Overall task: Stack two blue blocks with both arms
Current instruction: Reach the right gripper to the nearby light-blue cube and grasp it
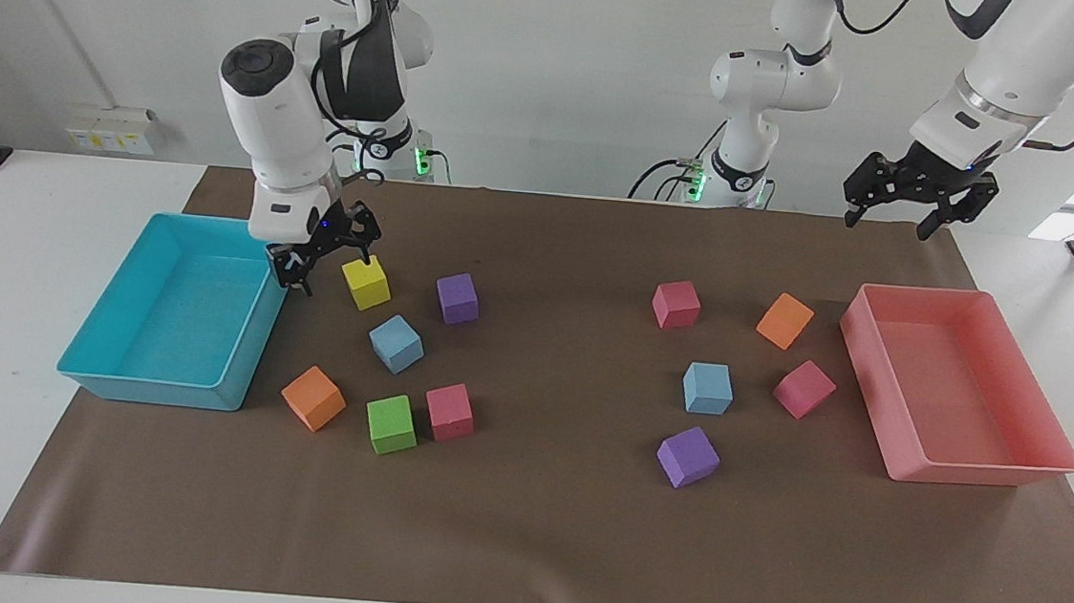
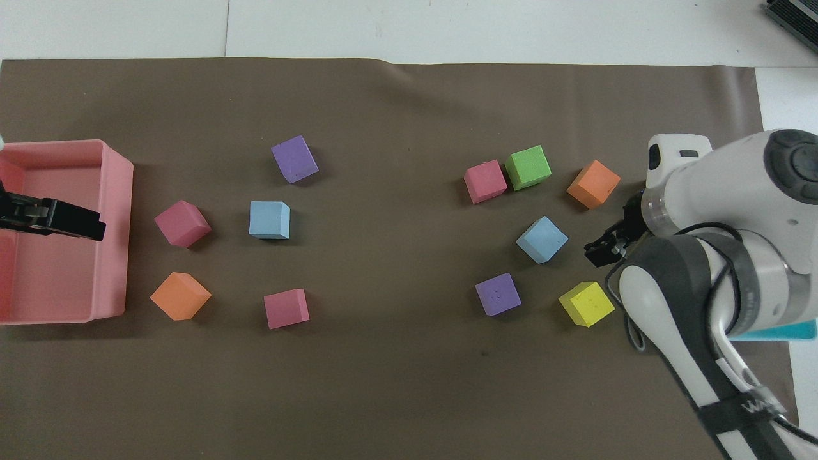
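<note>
One blue block lies among the cubes at the right arm's end of the mat. The other blue block lies toward the left arm's end. Both sit flat on the mat and apart from each other. My right gripper is open and empty, well above the mat between the turquoise tray and the yellow cube. My left gripper is open and empty, and waits high over the pink tray.
Near the first blue block lie a purple cube, an orange cube, a green cube and a pink cube. Near the other lie a purple cube, two pink cubes and an orange cube.
</note>
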### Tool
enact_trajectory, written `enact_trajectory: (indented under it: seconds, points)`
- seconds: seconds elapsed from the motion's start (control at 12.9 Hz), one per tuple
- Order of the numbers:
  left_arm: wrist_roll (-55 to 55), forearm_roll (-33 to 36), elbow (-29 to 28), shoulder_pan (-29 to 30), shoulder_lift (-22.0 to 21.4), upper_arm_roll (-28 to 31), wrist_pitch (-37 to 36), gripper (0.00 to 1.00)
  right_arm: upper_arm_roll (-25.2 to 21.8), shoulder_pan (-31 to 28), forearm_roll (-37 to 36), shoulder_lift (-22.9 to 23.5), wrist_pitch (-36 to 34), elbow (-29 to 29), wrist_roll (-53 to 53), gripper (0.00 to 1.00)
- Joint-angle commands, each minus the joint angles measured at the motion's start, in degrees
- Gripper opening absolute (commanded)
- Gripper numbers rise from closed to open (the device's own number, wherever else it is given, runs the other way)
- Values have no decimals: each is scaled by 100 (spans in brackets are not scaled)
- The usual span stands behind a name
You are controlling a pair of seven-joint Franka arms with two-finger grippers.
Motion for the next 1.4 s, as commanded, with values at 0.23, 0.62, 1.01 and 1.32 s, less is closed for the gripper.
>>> enact_trajectory:
  seconds: [0.23, 0.62, 1.01, 1.32]
  points:
    - [-17, -28, -174, 48, -146, -9, 89, 100, 11, 120, 900, 476, 880, -571, -523, 100]
    - [-18, -28, -183, 48, -155, -9, 89, 100, 11, 314, 954, 555, 1557, -1099, -488, 100]
    - [-18, -28, -183, 48, -155, -9, 98, 100, 11, 437, 980, 625, 2191, -1355, -417, 82]
    - [53, -28, -139, -40, -120, -35, 107, 100, -15, 428, 963, 713, 2140, -1154, 299, 0]
